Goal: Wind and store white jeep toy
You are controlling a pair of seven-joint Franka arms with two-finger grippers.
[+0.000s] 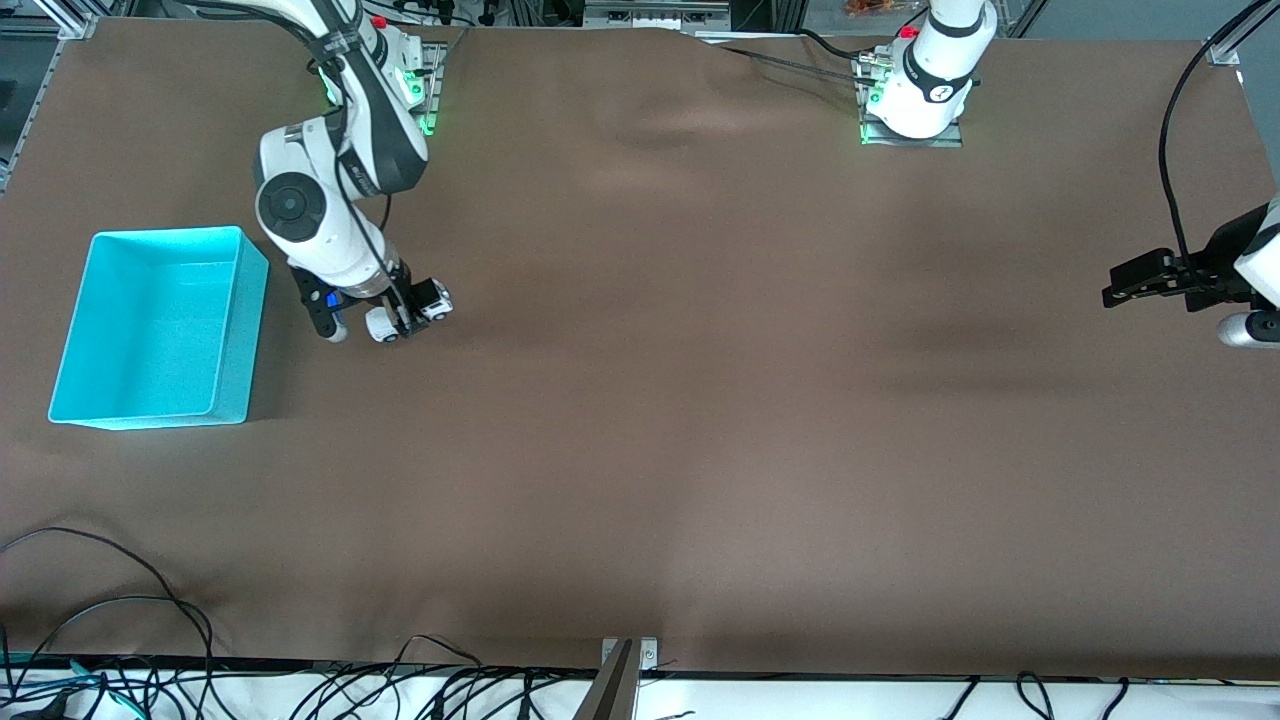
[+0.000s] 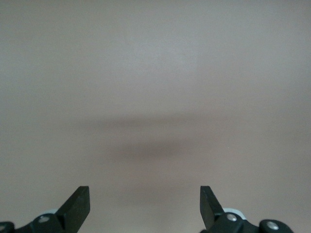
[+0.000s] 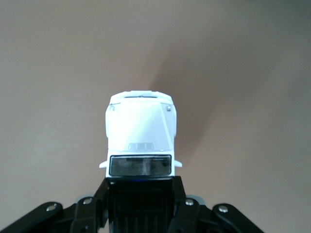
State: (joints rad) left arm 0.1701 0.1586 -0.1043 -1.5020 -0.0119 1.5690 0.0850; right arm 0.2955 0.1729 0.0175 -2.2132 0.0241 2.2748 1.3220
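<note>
While the left gripper (image 1: pixel 1112 294) waits with jaws apart over the desk's (image 1: pixel 700 400) left-arm edge, the right gripper (image 1: pixel 407 322) clamps the white jeep toy (image 1: pixel 432 301) beside the turquoise bin (image 1: pixel 232 330).

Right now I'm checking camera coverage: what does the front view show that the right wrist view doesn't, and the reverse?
Only the front view shows the bin, the waiting left gripper at the left arm's end of the table, and the right arm itself. Only the right wrist view shows the jeep's hood and windshield, with the fingers against its sides. Both show the right gripper shut on the jeep and the brown table.
</note>
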